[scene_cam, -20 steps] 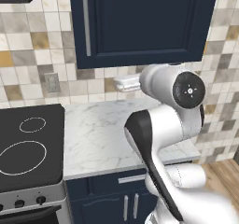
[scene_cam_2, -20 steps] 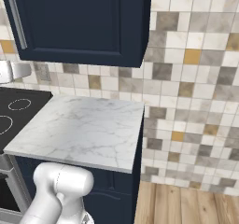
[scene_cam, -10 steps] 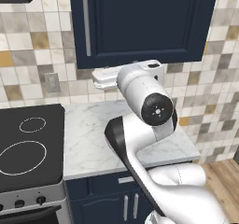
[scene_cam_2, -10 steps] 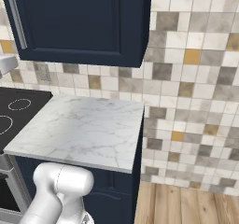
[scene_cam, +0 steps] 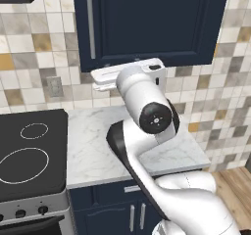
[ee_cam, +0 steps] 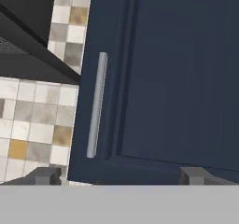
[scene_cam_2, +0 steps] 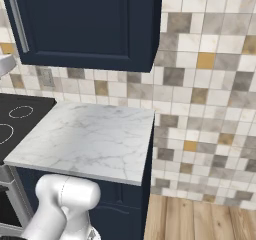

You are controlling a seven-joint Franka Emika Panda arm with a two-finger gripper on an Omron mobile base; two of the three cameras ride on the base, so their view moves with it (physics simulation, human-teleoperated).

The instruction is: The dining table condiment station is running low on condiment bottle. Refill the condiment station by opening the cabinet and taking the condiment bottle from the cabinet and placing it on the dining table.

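Navy cabinet [scene_cam: 152, 21]: one door, one silver handle [ee_cam: 96, 104], shut.

No writing, brand, number or sign can be read anywhere. The navy cabinet [scene_cam: 147, 23] door is a plain panel with a bare silver handle [ee_cam: 96, 105], and the wall tiles [scene_cam_2: 210, 84], the marble tabletop [scene_cam_2: 90, 139] and the black cooktop [scene_cam: 29, 155] with its white ring outlines carry no lettering.

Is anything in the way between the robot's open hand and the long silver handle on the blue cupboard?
Nothing visible is. The open gripper looks straight at the shut cabinet, and its handle stands clear just ahead, toward one fingertip.
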